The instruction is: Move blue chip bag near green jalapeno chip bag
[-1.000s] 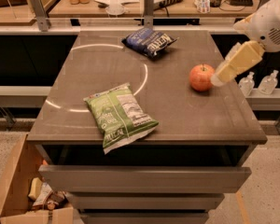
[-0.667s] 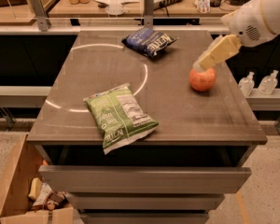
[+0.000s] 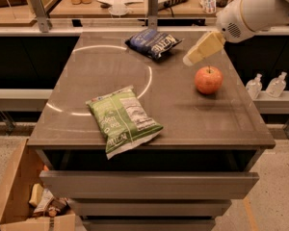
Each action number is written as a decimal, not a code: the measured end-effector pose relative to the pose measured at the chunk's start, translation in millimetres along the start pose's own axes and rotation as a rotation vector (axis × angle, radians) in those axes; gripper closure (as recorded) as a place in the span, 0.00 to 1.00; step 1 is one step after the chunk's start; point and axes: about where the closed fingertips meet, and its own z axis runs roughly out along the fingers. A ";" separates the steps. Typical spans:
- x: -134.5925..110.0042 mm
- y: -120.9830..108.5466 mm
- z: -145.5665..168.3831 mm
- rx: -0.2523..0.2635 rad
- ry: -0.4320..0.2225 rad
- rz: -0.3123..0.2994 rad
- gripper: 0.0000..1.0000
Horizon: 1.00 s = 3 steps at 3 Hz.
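The blue chip bag lies flat at the far middle of the brown table, dark navy with white lettering. The green jalapeno chip bag lies near the table's front edge, left of centre, label side up. My gripper hangs from the white arm at the upper right. It hovers above the table just right of the blue bag and above the apple. It holds nothing that I can see.
A red apple sits on the right part of the table. Drawers stand open below the front edge. A cardboard box sits on the floor at left. Two clear bottles stand on a shelf at right.
The arm and gripper have swung left and farther back, from beside the apple toward the blue chip bag. Both bags and the apple have not moved.
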 end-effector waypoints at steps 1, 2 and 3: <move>1.3 2.5 4.9 0.014 0.006 0.027 0.00; 5.0 -2.1 23.6 0.021 -0.039 0.061 0.00; 0.6 -21.9 64.7 0.046 -0.135 0.074 0.00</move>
